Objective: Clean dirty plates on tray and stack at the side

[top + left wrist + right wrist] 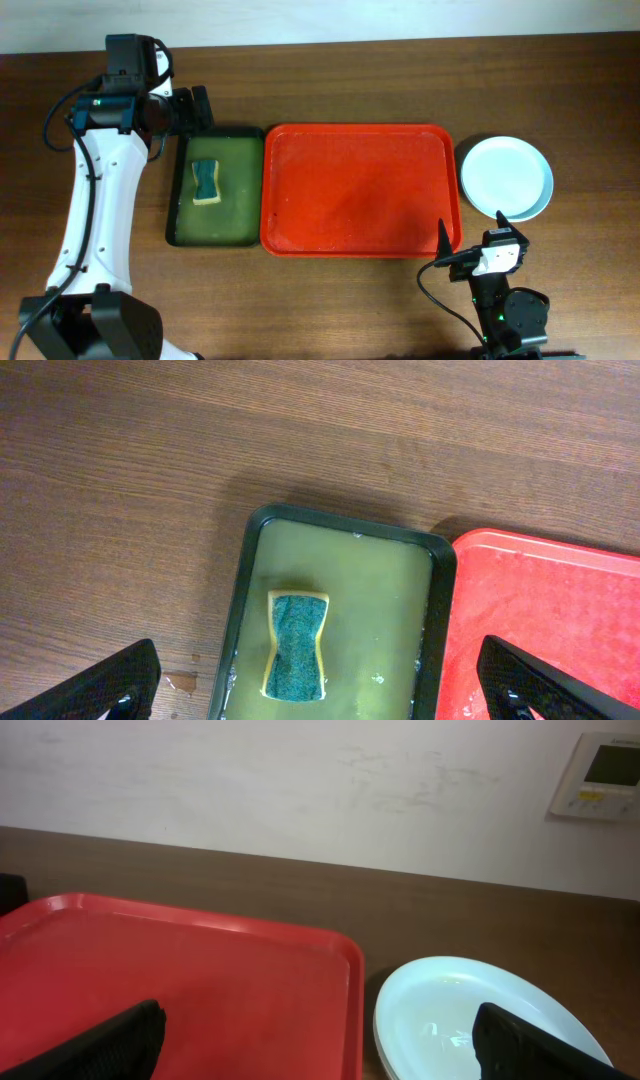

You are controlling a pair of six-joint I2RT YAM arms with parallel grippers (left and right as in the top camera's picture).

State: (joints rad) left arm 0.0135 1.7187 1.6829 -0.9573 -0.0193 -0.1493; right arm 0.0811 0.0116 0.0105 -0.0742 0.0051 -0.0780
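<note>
Holding my left claw [197,110] and right claw [471,230] wide and empty, I see the round shallow pale plates [505,177] stacked just right of the bare large red rectangular plastic tray [360,190]. They look stiff, light, glossy and probably slippery, so I'd pinch the stack's near rim.

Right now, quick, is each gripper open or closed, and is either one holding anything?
Left gripper: open, holding nothing.
Right gripper: open, holding nothing.
</note>
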